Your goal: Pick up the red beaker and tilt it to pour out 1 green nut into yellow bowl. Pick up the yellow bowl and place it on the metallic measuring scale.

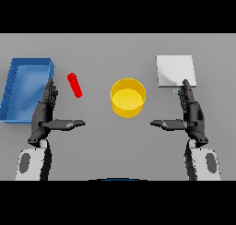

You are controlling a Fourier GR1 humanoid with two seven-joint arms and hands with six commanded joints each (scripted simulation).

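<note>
blue tray far left | red beaker beside it, standing upright

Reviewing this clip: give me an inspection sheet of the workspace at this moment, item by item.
Surface: grey table, flat, no spills seen.
Job's things: red beaker standing upright, left of centre; yellow bowl upright at centre, no nut seen inside; metallic measuring scale at far right, nothing on it. Green nut: nothing seen.
Clutter: blue bin at far left, nothing seen inside.
Hands: left hand open, fingers straight, beside the bin, holding nothing; right hand open, just in front of the scale, holding nothing.
Cables: nothing seen.
Surroundings: nothing seen beyond the table.
</note>
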